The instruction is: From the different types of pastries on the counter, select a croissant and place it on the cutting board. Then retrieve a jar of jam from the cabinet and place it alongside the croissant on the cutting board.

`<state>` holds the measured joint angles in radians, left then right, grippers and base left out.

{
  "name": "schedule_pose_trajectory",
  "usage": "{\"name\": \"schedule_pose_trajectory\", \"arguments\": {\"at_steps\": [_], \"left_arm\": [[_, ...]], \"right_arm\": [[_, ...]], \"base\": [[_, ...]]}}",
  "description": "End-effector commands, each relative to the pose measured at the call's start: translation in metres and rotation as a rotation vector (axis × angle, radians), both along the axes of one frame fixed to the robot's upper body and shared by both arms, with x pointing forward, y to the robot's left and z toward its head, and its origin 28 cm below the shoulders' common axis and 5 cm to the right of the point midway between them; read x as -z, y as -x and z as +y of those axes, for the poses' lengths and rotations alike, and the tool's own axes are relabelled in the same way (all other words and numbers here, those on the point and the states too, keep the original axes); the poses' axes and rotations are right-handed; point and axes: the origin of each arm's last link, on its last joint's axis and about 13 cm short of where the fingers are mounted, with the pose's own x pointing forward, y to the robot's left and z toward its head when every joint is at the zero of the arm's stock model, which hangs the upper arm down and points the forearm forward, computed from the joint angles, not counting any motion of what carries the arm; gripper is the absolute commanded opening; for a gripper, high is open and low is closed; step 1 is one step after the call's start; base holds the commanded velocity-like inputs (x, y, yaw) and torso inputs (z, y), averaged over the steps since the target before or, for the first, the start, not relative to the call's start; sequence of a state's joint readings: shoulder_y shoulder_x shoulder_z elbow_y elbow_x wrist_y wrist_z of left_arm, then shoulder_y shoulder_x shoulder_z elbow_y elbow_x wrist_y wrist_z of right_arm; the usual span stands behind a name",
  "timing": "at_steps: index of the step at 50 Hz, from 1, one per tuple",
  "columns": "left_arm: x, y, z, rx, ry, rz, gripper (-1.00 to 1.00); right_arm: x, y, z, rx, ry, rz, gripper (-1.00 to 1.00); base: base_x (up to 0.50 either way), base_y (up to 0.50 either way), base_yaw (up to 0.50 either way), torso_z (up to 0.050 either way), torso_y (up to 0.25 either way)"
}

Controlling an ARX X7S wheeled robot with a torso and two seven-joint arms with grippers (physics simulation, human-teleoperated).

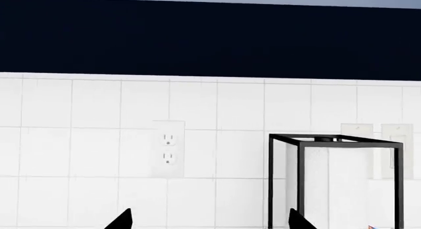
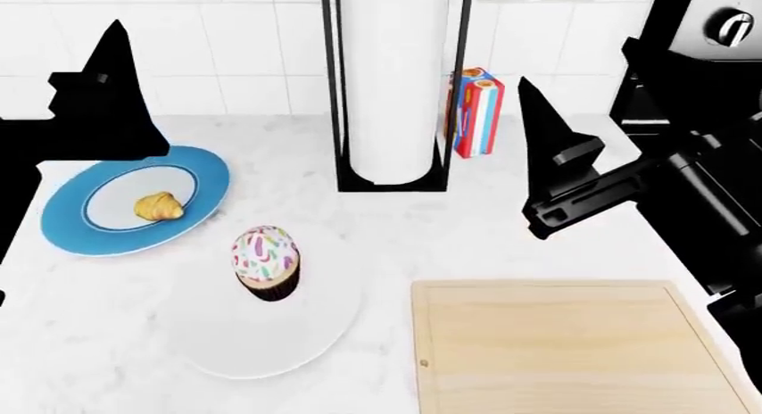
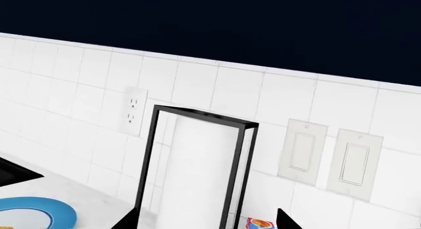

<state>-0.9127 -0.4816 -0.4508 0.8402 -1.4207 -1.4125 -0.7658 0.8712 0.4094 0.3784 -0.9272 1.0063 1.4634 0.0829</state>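
croissant (image 2: 159, 206) on blue plate (image 2: 71, 231), cupcake (image 2: 267, 262) beside, both hands (image 2: 113, 75) (image 2: 542, 137) open, empty

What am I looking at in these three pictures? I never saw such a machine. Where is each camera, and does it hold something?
This is a simulated robot with two arms, each ending in a pincer. The middle picture comes from a camera on its head, looking down at a white marble counter. The black shapes are the left pincer and the right pincer; both are raised above the counter and hold nothing.

On the counter: a croissant on a blue plate, a sprinkled cupcake on a white plate, a bare wooden cutting board, a paper towel roll in a black frame, and a striped carton.

The other two pictures come from cameras near each pincer. They face the tiled wall, with the dark fingertips at the edge.
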Motion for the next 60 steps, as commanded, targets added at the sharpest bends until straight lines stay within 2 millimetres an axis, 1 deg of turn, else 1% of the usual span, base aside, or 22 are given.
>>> {"name": "schedule_pose_trajectory", "arguments": {"at_steps": [1, 3, 43, 45, 52, 56, 57, 60], "left_arm": [[0.000, 0.001, 0.000, -0.001, -0.001, -0.003, 1.00], [0.000, 0.001, 0.000, -0.001, 0.000, -0.002, 1.00], [0.005, -0.004, 0.000, -0.007, -0.017, 0.025, 1.00], [0.006, -0.008, 0.001, -0.015, -0.018, 0.051, 1.00], [0.007, -0.026, 0.001, -0.046, 0.069, 0.204, 1.00], [0.006, -0.035, -0.003, -0.045, 0.150, 0.308, 1.00], [0.006, -0.039, -0.005, -0.093, 0.154, 0.333, 1.00], [0.005, -0.044, -0.011, -0.109, 0.194, 0.383, 1.00]], "right_arm": [[0.000, 0.001, 0.001, 0.006, -0.012, 0.008, 1.00], [-0.001, 0.001, 0.000, 0.009, -0.016, 0.008, 1.00], [-0.005, 0.002, -0.005, 0.031, -0.067, -0.031, 1.00], [-0.004, 0.003, -0.006, 0.032, -0.068, -0.031, 1.00], [-0.004, 0.002, -0.006, 0.036, -0.070, -0.029, 1.00], [-0.003, 0.002, -0.007, 0.039, -0.071, -0.029, 1.00], [-0.003, 0.002, -0.007, 0.040, -0.071, -0.029, 1.00], [-0.003, 0.002, -0.007, 0.043, -0.074, -0.029, 1.00]], "base": [[0.00, 0.00, 0.50, 0.000, 0.000], [0.00, 0.00, 0.47, 0.000, 0.000], [0.09, 0.00, 0.00, 0.000, 0.000], [0.00, 0.00, 0.00, 0.000, 0.000], [0.00, 0.00, 0.00, 0.000, 0.000], [0.00, 0.00, 0.00, 0.000, 0.000], [0.00, 0.00, 0.00, 0.000, 0.000], [0.00, 0.00, 0.00, 0.000, 0.000]]}}
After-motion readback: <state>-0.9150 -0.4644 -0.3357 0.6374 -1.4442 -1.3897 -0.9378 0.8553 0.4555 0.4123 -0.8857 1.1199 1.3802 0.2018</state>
